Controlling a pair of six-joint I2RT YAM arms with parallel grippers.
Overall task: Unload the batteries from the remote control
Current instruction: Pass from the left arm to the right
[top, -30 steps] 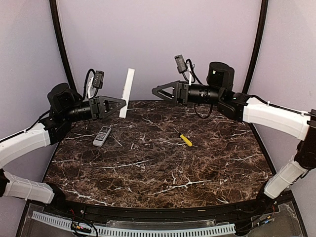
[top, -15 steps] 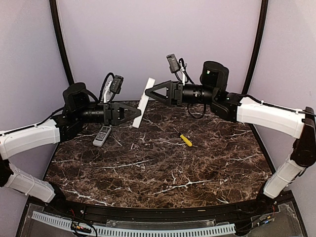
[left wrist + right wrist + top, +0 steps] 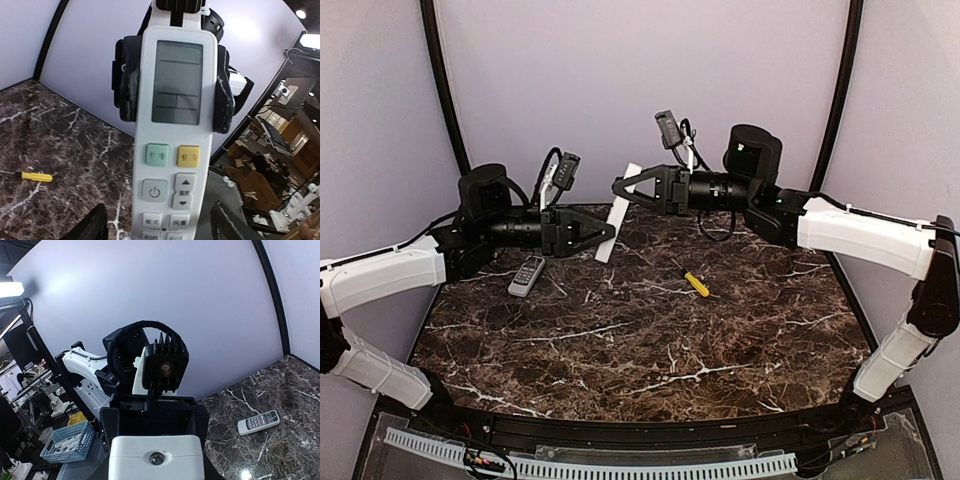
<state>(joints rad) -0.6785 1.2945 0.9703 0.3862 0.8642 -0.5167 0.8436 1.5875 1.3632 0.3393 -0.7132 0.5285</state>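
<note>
The right gripper [image 3: 617, 188] squeezes the white remote [image 3: 175, 150] by its thin sides. The left gripper [image 3: 612, 233] is apart around its bottom end. The remote looks light, hard and slippery.

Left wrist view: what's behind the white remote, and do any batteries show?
Behind the white remote, the right gripper clamps its two sides beside the screen. Only the button face shows, so the remote's back, its cover and any batteries are hidden.

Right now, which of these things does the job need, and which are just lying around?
In the job: white remote, clamped by the right gripper, left gripper open at its lower end. No batteries visible.
Lying about: small grey remote, yellow-handled tool, both on the table.
</note>
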